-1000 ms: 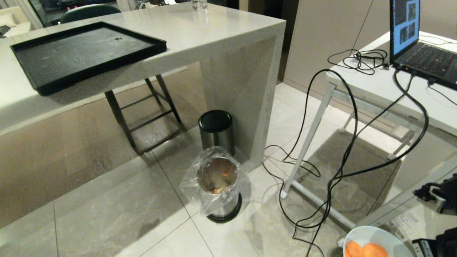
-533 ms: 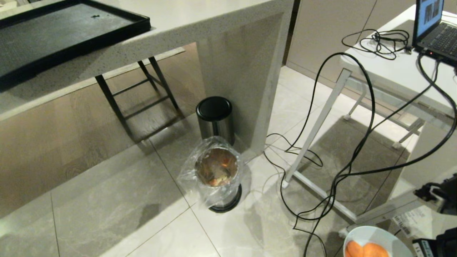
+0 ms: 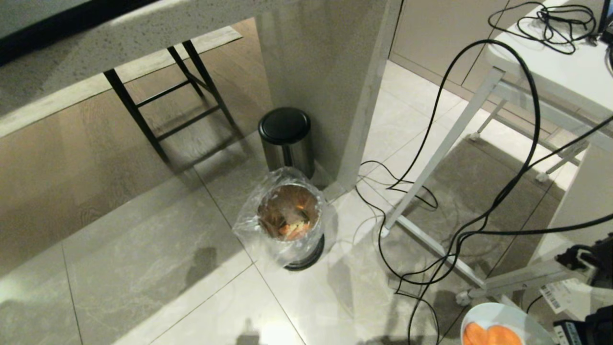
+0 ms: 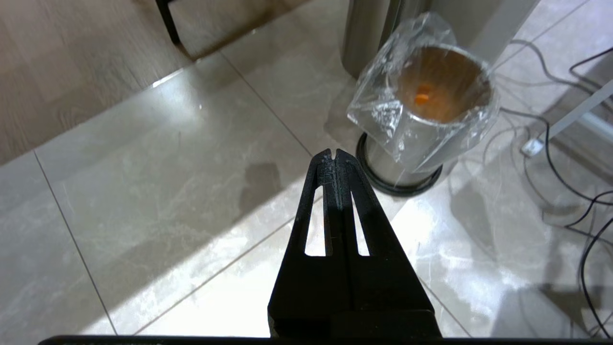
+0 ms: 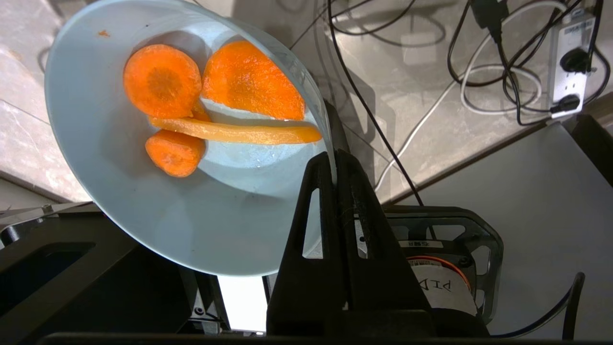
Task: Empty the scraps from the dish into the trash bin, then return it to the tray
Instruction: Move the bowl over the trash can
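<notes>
The dish (image 5: 143, 201), a small light-blue bowl, is held by its rim in my right gripper (image 5: 334, 160), which is shut on it. In the bowl lie the scraps (image 5: 163, 81), orange carrot slices and a long strip. In the head view the dish (image 3: 503, 318) peeks in at the bottom right, well to the right of the trash bin (image 3: 289, 218), which stands on the floor lined with a clear bag. My left gripper (image 4: 334, 153) is shut and empty, above the floor tiles near the trash bin (image 4: 440, 91). Only a black edge of the tray (image 3: 72, 21) shows on the counter at the top left.
A steel bin with a black lid (image 3: 286, 139) stands right behind the trash bin, against the counter's end panel (image 3: 325, 72). Black cables (image 3: 479, 143) hang and trail over the floor around a white table's leg (image 3: 440, 158). Stool legs (image 3: 163, 96) stand under the counter.
The head view has tipped downward: counter, tray and laptop table have slid up the picture, the tray almost out of it. The dish keeps its place at the bottom right; neither arm has moved.
</notes>
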